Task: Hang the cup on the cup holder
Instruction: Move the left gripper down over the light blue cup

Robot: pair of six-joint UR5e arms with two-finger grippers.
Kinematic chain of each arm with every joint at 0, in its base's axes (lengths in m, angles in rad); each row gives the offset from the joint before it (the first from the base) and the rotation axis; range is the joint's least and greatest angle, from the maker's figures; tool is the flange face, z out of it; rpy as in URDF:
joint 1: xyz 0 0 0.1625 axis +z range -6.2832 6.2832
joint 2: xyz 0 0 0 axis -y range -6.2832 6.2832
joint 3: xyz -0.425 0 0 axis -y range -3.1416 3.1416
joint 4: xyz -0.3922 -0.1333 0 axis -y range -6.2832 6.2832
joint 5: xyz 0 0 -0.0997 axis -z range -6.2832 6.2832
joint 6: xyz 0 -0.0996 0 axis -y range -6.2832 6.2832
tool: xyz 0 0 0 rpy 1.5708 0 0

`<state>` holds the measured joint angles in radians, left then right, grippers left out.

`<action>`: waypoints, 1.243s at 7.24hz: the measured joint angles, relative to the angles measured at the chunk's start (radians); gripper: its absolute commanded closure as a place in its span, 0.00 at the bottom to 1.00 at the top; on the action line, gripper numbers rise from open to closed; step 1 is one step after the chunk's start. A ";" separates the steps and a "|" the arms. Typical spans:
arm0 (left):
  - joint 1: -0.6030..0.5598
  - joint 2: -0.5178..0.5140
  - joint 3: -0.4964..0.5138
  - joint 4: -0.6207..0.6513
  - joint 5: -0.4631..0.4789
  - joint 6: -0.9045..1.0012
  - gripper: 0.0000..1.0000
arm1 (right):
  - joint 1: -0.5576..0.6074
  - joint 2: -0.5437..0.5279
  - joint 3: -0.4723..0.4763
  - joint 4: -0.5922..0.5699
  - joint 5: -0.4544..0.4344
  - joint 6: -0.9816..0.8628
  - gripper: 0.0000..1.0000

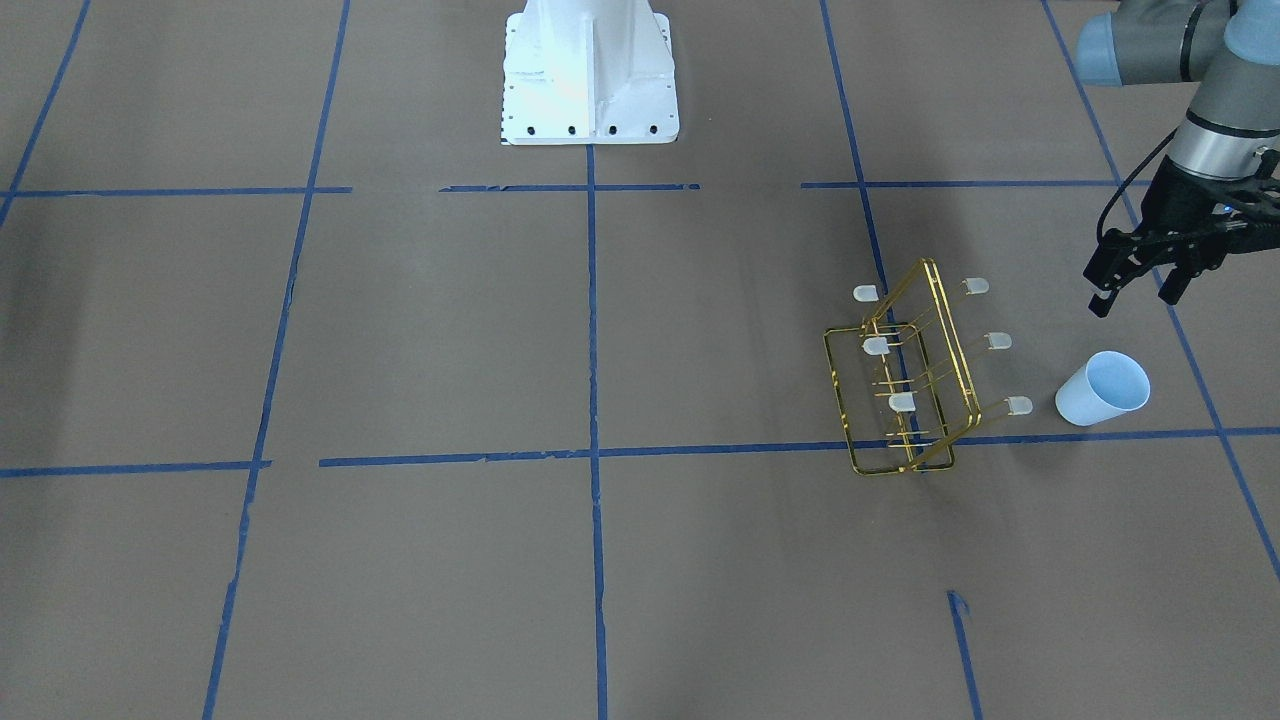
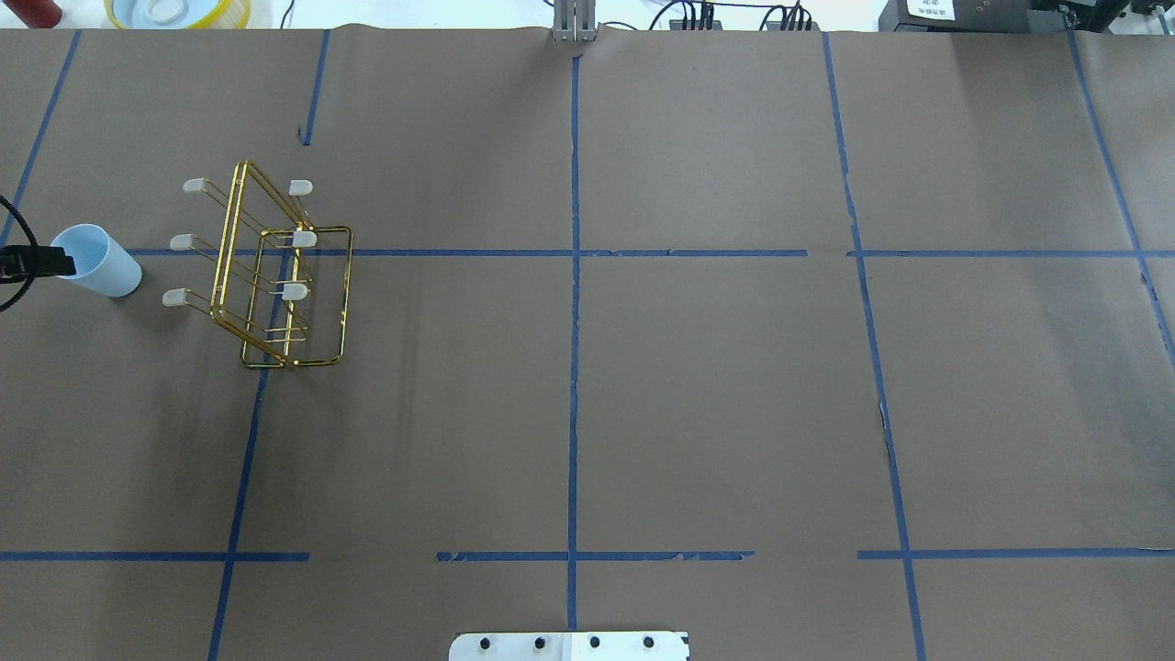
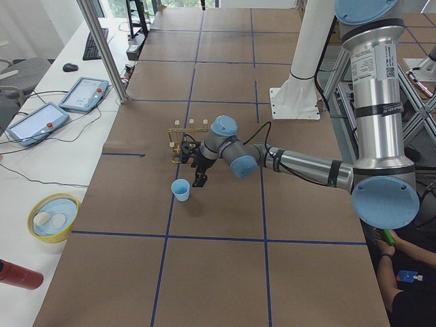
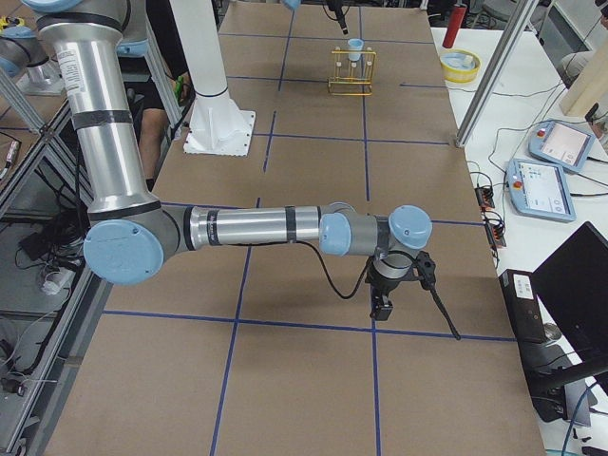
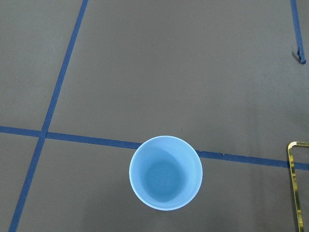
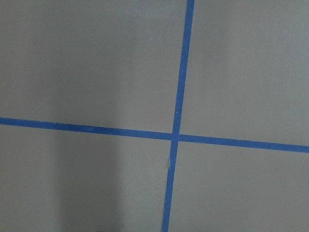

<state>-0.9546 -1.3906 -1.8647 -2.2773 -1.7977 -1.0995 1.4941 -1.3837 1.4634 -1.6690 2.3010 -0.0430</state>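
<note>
The cup (image 1: 1102, 388) is a small pale blue tumbler that stands upright, mouth up, on the brown table. It also shows in the overhead view (image 2: 96, 261) and fills the lower middle of the left wrist view (image 5: 165, 172). The cup holder (image 1: 905, 385), a gold wire rack with white-capped prongs, stands just beside it (image 2: 275, 275), apart from it. My left gripper (image 1: 1135, 288) hovers above the cup on the robot's side, open and empty. My right gripper (image 4: 382, 306) shows only in the exterior right view, far from both, low over bare table; it is open.
The white robot base (image 1: 590, 80) stands at the table's middle edge. A yellow bowl (image 2: 179, 11) and a red object (image 3: 17, 274) lie off the table's far left side. Blue tape lines cross the brown paper.
</note>
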 measured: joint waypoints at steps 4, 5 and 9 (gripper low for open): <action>0.118 0.056 0.041 -0.189 0.271 -0.190 0.00 | 0.000 0.000 0.000 0.000 0.000 0.000 0.00; 0.151 0.060 0.065 -0.231 0.353 -0.236 0.00 | 0.000 0.000 0.000 0.000 0.000 0.000 0.00; 0.277 0.051 0.114 -0.265 0.646 -0.329 0.00 | 0.000 0.000 0.000 0.000 0.000 0.000 0.00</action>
<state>-0.6772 -1.3400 -1.7503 -2.5418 -1.1520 -1.4288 1.4941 -1.3837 1.4634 -1.6690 2.3010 -0.0430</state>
